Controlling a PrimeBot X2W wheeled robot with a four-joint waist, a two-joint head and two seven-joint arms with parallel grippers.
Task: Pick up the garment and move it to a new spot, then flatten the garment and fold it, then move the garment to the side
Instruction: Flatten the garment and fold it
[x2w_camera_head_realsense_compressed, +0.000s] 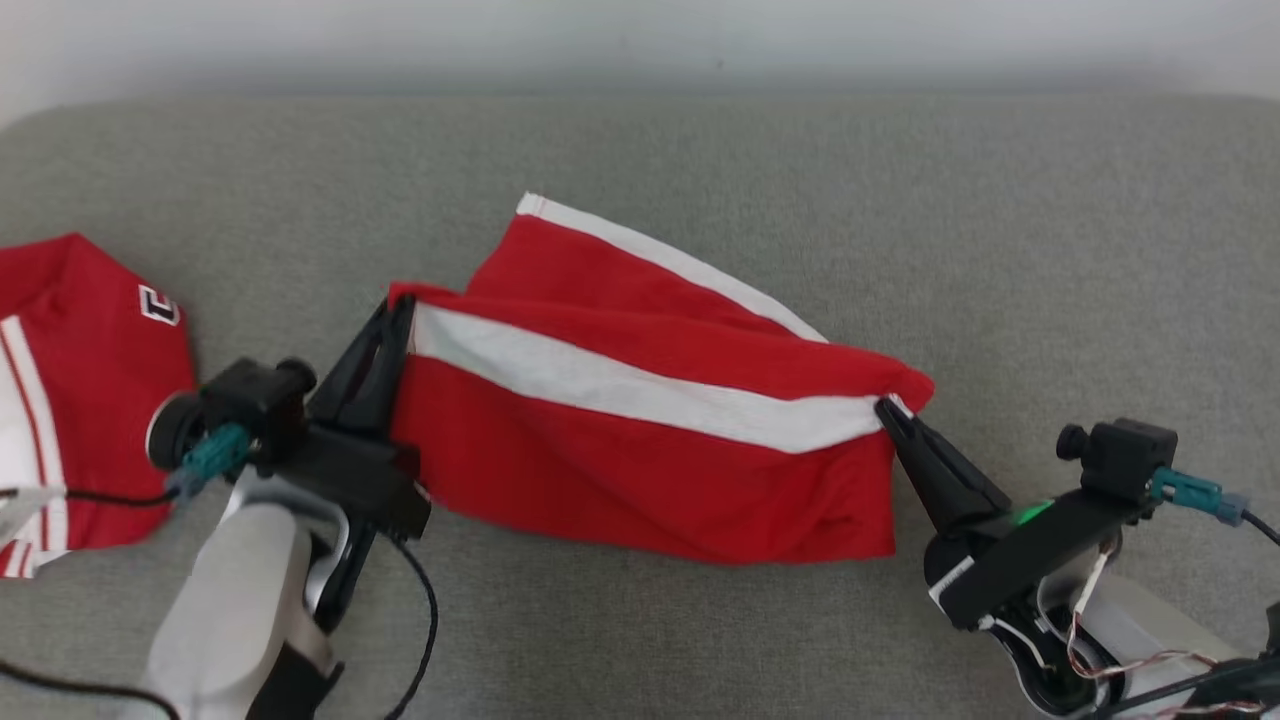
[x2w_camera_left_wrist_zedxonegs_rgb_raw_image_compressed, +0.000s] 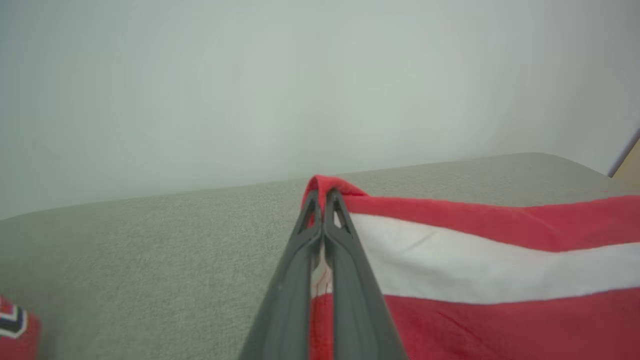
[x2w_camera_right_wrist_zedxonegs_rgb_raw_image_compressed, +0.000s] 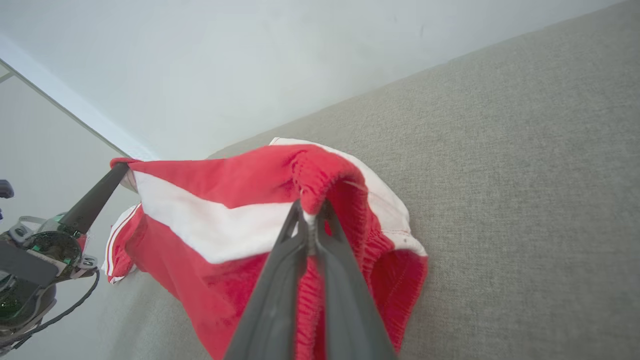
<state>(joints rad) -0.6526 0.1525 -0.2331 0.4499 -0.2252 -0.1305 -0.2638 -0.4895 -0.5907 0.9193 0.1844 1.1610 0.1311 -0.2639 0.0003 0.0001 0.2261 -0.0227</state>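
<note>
I clamp the garment (x2w_camera_head_realsense_compressed: 640, 470) in left pincer (x2w_camera_head_realsense_compressed: 398, 318) at 9 o'clock and right pincer (x2w_camera_head_realsense_compressed: 888, 408) at 3, to stretch it flat.

The garment (x2w_camera_head_realsense_compressed: 640, 440) is held at its left end by the left gripper (x2w_camera_head_realsense_compressed: 402, 305), at its right by the right gripper (x2w_camera_head_realsense_compressed: 885, 405). A second garment (x2w_camera_head_realsense_compressed: 90, 370) is laid on the surface (x2w_camera_head_realsense_compressed: 1000, 250), farther left.

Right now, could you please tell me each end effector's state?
Left end effector: shut on the red garment.
Right end effector: shut on it too.
</note>
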